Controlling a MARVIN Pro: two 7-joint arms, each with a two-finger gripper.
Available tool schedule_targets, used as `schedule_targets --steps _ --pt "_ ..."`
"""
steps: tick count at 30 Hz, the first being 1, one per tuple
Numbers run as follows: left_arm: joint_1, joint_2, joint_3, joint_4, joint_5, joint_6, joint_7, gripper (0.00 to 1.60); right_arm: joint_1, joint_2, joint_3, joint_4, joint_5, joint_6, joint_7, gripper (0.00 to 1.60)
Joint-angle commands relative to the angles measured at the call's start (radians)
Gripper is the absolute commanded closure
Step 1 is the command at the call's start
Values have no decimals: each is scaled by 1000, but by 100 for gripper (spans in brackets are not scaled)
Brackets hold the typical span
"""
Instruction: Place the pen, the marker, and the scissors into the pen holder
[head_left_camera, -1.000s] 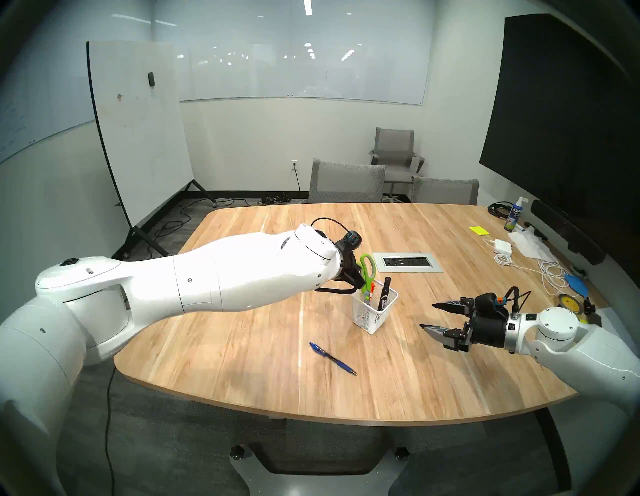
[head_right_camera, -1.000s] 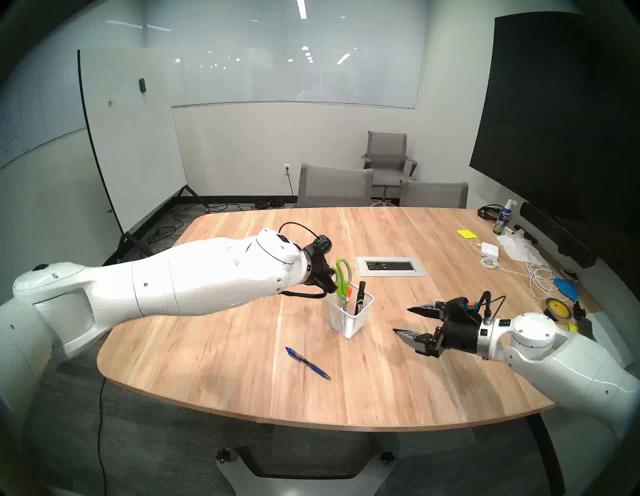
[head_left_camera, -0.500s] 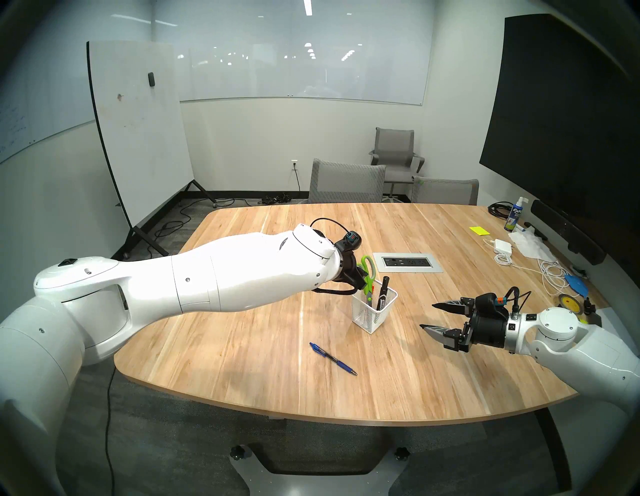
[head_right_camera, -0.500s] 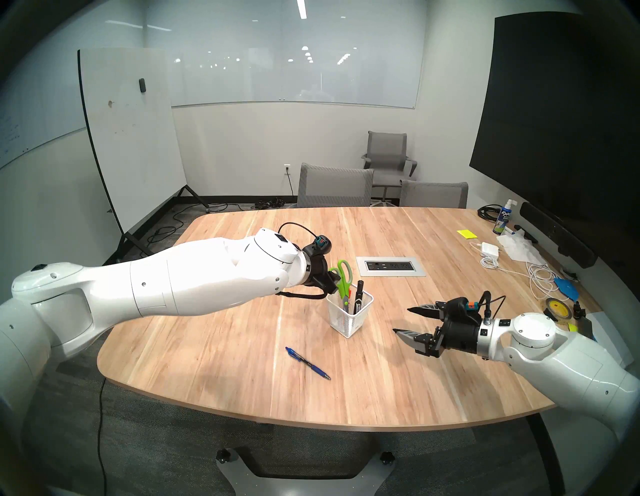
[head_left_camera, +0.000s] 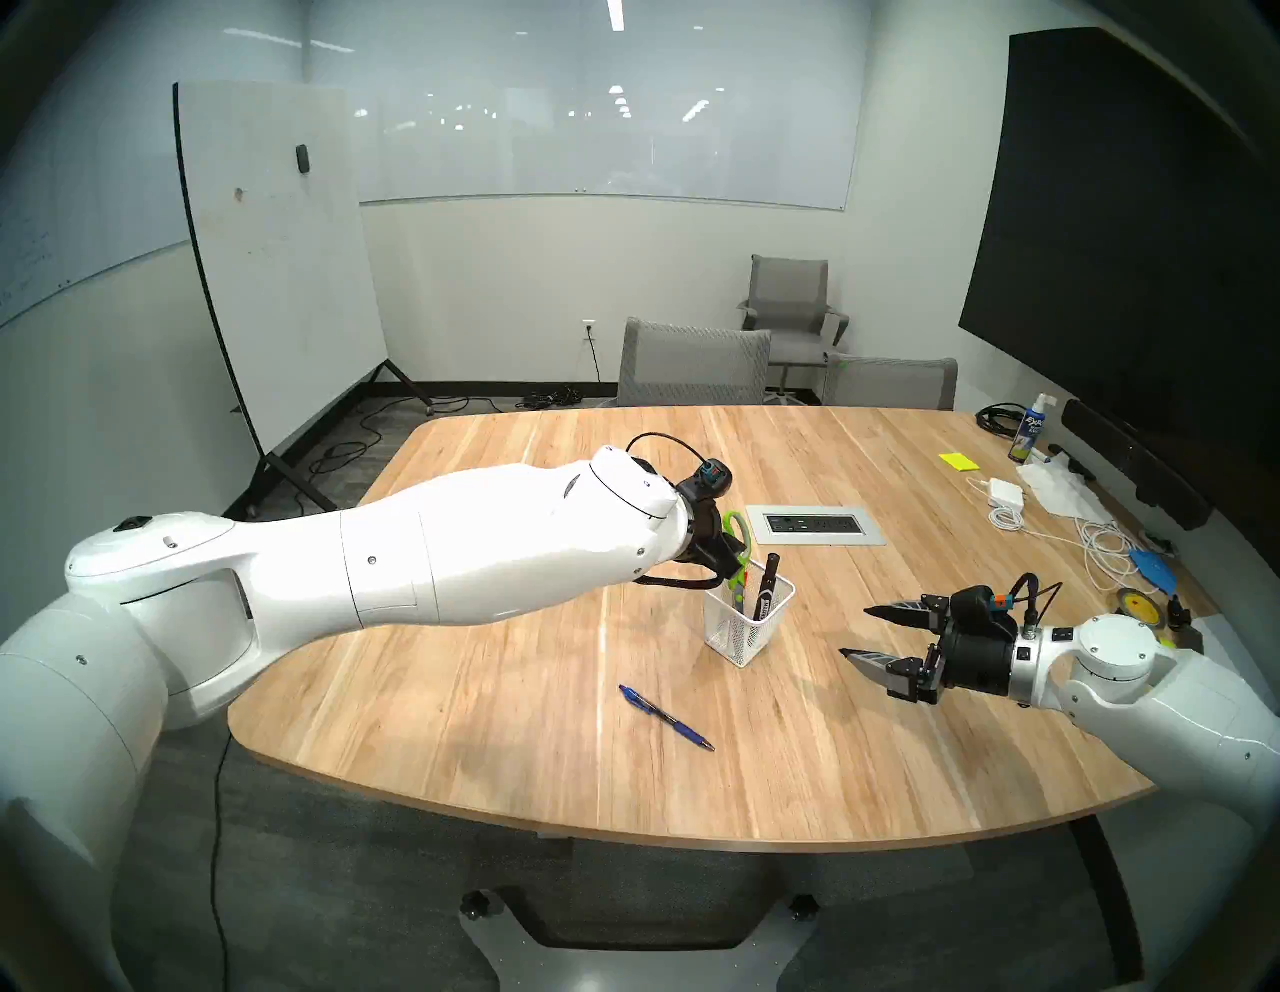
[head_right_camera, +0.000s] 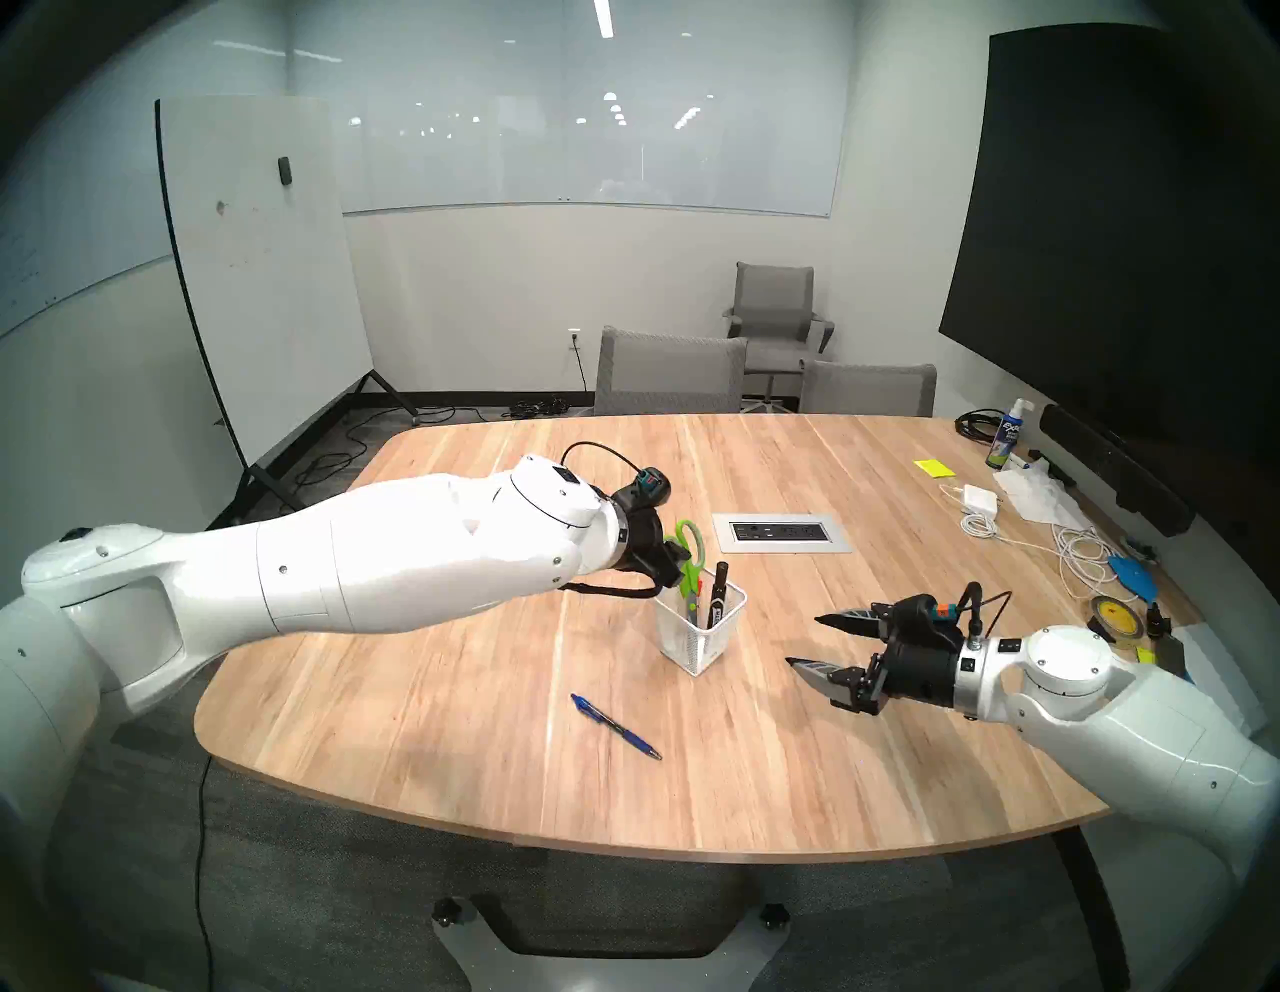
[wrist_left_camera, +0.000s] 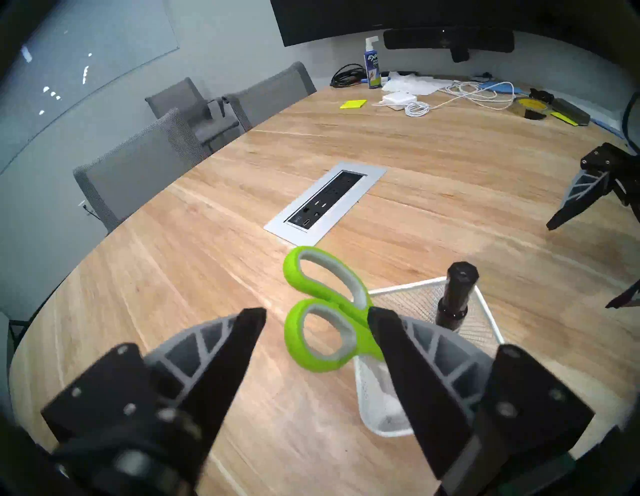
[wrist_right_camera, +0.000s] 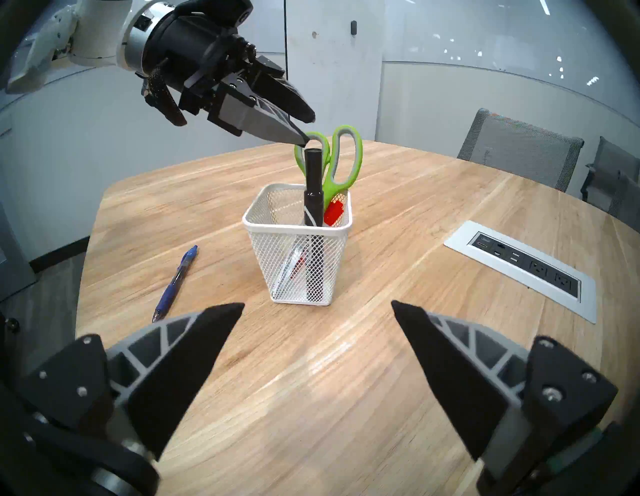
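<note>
The slim blue ballpoint pen (head_left_camera: 666, 718) lies flat, long axis diagonal, left of the wide-spread, empty right gripper (head_left_camera: 853, 632); the left gripper (wrist_right_camera: 306, 130) hangs parted, empty, above the white wire-mesh pen holder (head_left_camera: 748, 623).

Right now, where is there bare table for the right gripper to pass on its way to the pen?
Bare wood runs between the pen holder, the pen and the table front edge, under the open right gripper. The patch between holder and power panel is also bare. Crowded: above the holder, where the open left gripper hangs by the scissors and marker; and the cable-strewn right edge.
</note>
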Motion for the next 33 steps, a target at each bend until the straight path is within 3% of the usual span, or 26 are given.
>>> schedule_targets --steps 1,12,19,26,30,32,33 --pt "3 42 -33 -121 -19 -2 62 36 11 2 12 -6 4 -6 -1 0" --pt "16 133 -38 -289 -77 25 129 46 11 2 12 -6 4 -6 -1 0" --pt "4 194 -42 -377 -127 71 109 40 12 2 12 -6 4 -5 -1 0" --pt "-11 290 -64 -478 -196 121 74 38 11 2 12 -6 4 -6 -1 0" --pt "-26 327 -74 -487 -217 143 33 26 11 2 12 -6 4 -6 -1 0" --pt "-31 346 -78 -484 -221 148 10 2 11 2 12 -6 4 -6 -1 0" --pt "-35 353 -78 -481 -224 156 -3 0 11 2 12 -6 4 -6 -1 0"
